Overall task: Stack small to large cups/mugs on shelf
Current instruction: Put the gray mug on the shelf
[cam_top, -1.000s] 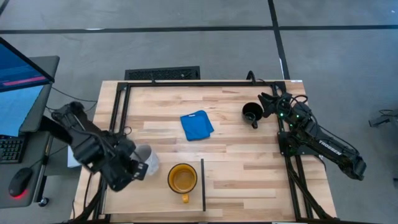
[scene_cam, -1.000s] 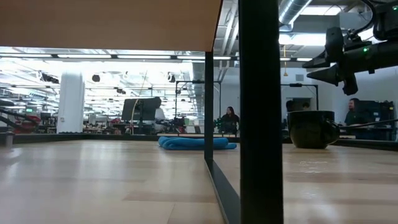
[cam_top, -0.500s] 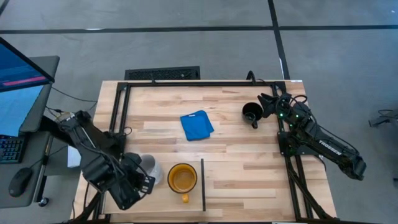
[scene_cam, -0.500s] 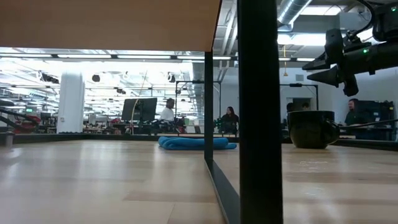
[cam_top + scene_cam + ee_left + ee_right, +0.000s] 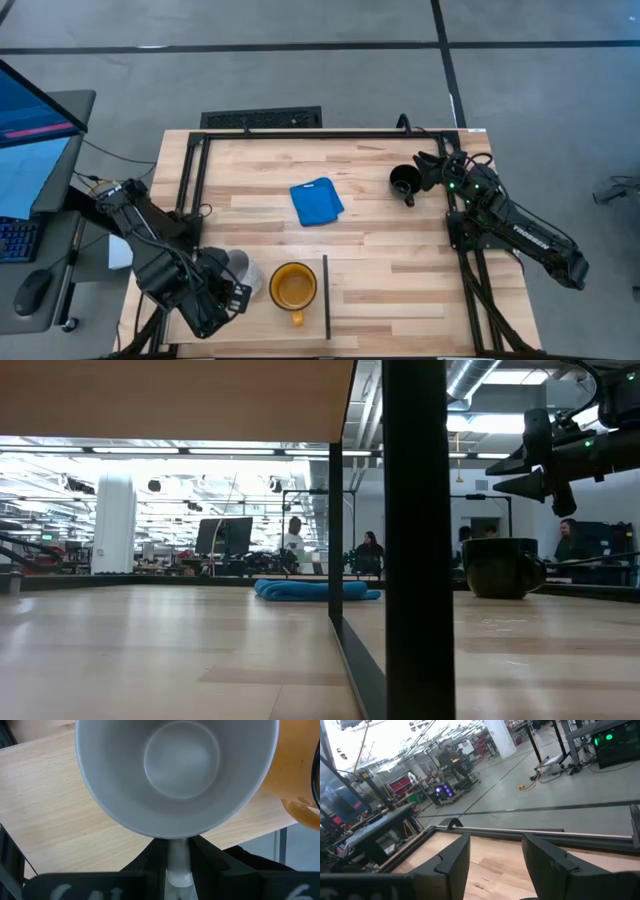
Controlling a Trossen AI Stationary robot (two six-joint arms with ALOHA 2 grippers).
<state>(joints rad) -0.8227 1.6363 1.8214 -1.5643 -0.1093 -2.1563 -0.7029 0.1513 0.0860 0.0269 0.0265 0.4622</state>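
High view: we are seeing the left gripper [image 5: 228, 295] at the table's near-left corner, sitting at the grey-white mug [image 5: 240, 270], which is just beside the yellow mug [image 5: 293, 287]. The yellow one is standing next to the thin dark divider [image 5: 326, 295] of the shelf [image 5: 400, 290]. The black mug [image 5: 404, 182] is well apart, far right, with the right gripper [image 5: 428, 168] hovering beside it. The blue cloth [image 5: 316, 201] is lying mid-table.

Low view: we are seeing the black mug [image 5: 502, 567] on the table, the right gripper [image 5: 535, 465] above it, not touching.

Left wrist view: its fingers [image 5: 156, 865] are clamping the grey-white mug's handle [image 5: 178, 862]; the yellow mug [image 5: 297, 775] is touching or nearly so.

Right wrist view: the fingers [image 5: 452, 862] are spread apart, gripping nothing.

We are judging no mugs nested yet; all stacking is left.
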